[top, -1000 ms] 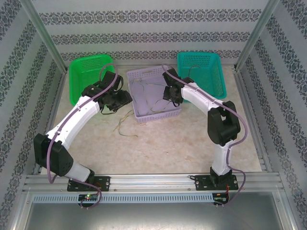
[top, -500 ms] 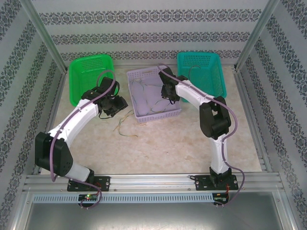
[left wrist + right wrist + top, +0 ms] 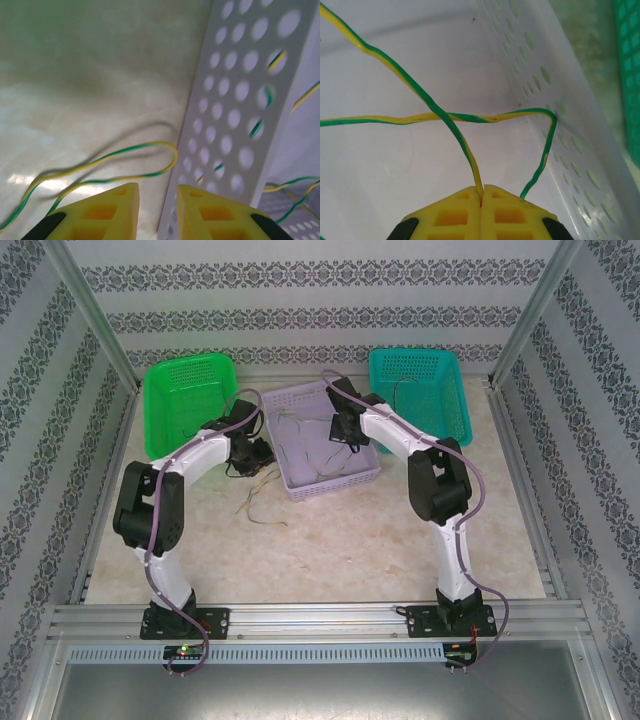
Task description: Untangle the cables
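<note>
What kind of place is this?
Probably a robot test booth: a left arm and a right arm bolted to a metal rail, patterned walls closing in the table, a purple basket holding thin cables.

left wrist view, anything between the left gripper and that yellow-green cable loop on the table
Nothing visible is in the way. The yellow-green cable loop lies bare on the table just ahead of the left gripper. The lavender basket wall stands right beside the loop's tip, on the right of that view, not across the path.
</note>
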`<control>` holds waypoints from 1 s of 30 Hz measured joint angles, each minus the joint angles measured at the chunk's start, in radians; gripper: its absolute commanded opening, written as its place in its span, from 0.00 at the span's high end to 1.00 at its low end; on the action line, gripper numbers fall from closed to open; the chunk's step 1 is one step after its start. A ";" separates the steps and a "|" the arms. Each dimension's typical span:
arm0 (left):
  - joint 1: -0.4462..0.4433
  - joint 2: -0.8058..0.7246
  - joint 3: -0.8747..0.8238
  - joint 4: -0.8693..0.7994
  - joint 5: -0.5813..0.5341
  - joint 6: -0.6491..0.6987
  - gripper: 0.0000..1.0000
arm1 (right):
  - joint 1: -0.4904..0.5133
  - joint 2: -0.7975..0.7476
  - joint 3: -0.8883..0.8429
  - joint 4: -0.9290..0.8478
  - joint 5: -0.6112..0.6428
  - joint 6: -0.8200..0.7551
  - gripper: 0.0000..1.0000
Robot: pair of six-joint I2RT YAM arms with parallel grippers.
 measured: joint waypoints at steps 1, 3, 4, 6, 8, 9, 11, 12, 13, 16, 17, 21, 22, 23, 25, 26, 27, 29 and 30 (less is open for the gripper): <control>0.000 0.013 0.012 0.005 0.006 0.001 0.75 | 0.003 0.009 0.009 -0.003 -0.003 -0.004 1.00; 0.000 0.029 0.030 0.008 0.014 0.005 0.75 | 0.013 0.025 0.027 -0.005 -0.003 -0.010 1.00; -0.001 0.038 0.040 0.008 0.018 0.008 0.76 | 0.018 0.032 0.034 -0.004 -0.005 -0.014 1.00; -0.001 0.054 0.057 0.009 0.024 0.011 0.77 | 0.027 0.042 0.047 -0.005 -0.007 -0.019 1.00; -0.001 0.069 0.074 0.012 0.026 0.012 0.77 | 0.029 0.052 0.062 -0.006 -0.011 -0.022 1.00; -0.002 0.078 0.083 0.013 0.026 0.012 0.78 | 0.029 0.058 0.069 -0.008 -0.015 -0.022 1.00; -0.002 0.096 0.102 0.016 0.026 0.015 0.78 | 0.029 0.070 0.079 -0.010 -0.026 -0.022 1.00; -0.002 0.106 0.113 0.017 0.026 0.016 0.78 | 0.028 0.079 0.083 -0.009 -0.030 -0.022 1.00; -0.002 0.114 0.122 0.017 0.026 0.017 0.78 | 0.028 0.089 0.087 -0.009 -0.032 -0.022 1.00; -0.002 0.131 0.149 0.013 0.023 0.022 0.77 | 0.026 0.117 0.092 -0.011 -0.043 -0.019 1.00; -0.002 0.134 0.154 0.011 0.020 0.023 0.77 | 0.024 0.122 0.091 -0.015 -0.045 -0.018 1.00; -0.002 0.132 0.169 0.011 0.010 0.023 0.72 | 0.014 0.121 0.091 -0.031 -0.054 -0.024 0.83; -0.002 0.128 0.170 0.010 0.005 0.023 0.71 | 0.013 0.120 0.091 -0.034 -0.053 -0.031 0.79; -0.002 0.121 0.171 0.006 0.001 0.023 0.70 | 0.012 0.117 0.091 -0.039 -0.052 -0.038 0.76; -0.002 0.097 0.171 -0.009 -0.014 0.023 0.67 | 0.010 0.109 0.091 -0.053 -0.051 -0.052 0.67; -0.002 0.080 0.171 -0.019 -0.024 0.022 0.66 | 0.009 0.103 0.091 -0.058 -0.049 -0.056 0.64; -0.002 0.057 0.171 -0.032 -0.037 0.022 0.65 | 0.008 0.095 0.091 -0.067 -0.047 -0.059 0.61; -0.002 0.003 0.171 -0.054 -0.058 0.022 0.62 | 0.006 0.071 0.090 -0.080 -0.042 -0.061 0.58; -0.002 -0.032 0.169 -0.062 -0.068 0.022 0.60 | 0.006 0.058 0.088 -0.084 -0.039 -0.061 0.57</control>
